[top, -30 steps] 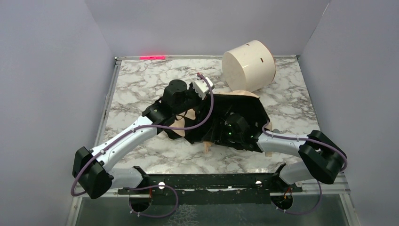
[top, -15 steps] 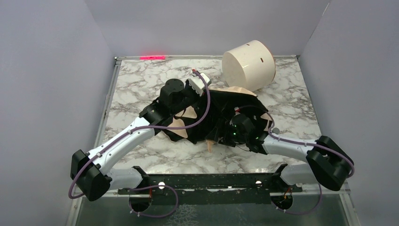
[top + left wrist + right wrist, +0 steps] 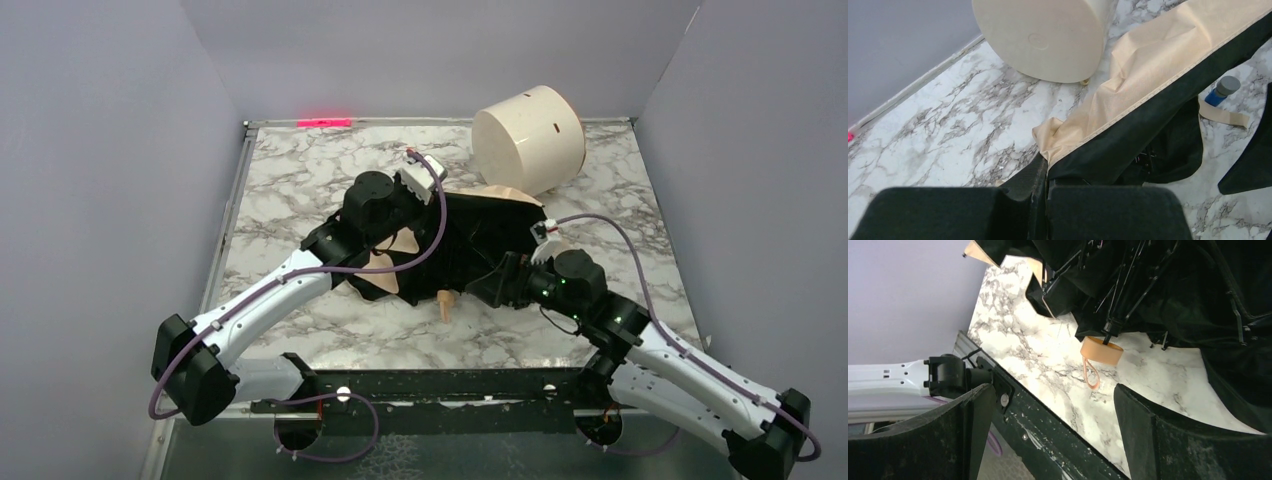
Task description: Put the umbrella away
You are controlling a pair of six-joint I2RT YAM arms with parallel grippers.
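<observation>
Left pincer (image 3: 1046,177) pinches the umbrella (image 3: 1148,120) by its cloth edge; right pincer (image 3: 1050,395) gapes wide, empty. Folding step, I'd say: the near handle (image 3: 1101,351) wants grabbing next.

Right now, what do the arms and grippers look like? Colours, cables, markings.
Both the left arm and right arm have white links, black joint housings and a purple cable running outside. The left gripper and right gripper have blocky matte-black fingers. Small green lights show on the right wrist. No markings legible.
</observation>
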